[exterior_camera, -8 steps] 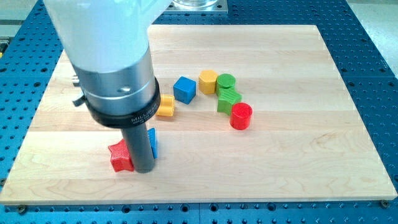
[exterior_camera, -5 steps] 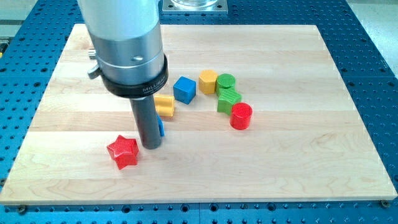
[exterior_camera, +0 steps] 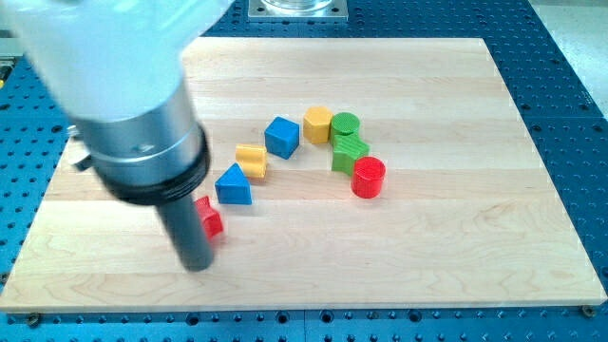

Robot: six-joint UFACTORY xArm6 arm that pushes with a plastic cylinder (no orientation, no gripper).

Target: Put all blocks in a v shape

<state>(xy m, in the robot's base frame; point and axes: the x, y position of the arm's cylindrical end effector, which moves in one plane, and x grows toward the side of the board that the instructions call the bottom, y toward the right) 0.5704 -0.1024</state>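
Observation:
My tip (exterior_camera: 198, 265) rests on the board at the lower left, touching or just beside the left side of the red star block (exterior_camera: 210, 218), which the rod partly hides. Up and to the right runs a chain: blue triangular block (exterior_camera: 234, 185), small yellow block (exterior_camera: 251, 160), blue cube (exterior_camera: 281, 136), yellow hexagonal block (exterior_camera: 317, 123), green cylinder (exterior_camera: 346, 124), green star-like block (exterior_camera: 349, 151), red cylinder (exterior_camera: 368, 177). Together they form an arch.
The wooden board (exterior_camera: 456, 218) lies on a blue perforated table (exterior_camera: 579, 114). The arm's large silver and white body (exterior_camera: 133, 123) covers the board's upper left. A metal mount (exterior_camera: 293, 8) sits at the view's top edge.
My tip swung from the right of the red star to its lower left. The red star moved up and right toward the blue triangular block, which is now uncovered.

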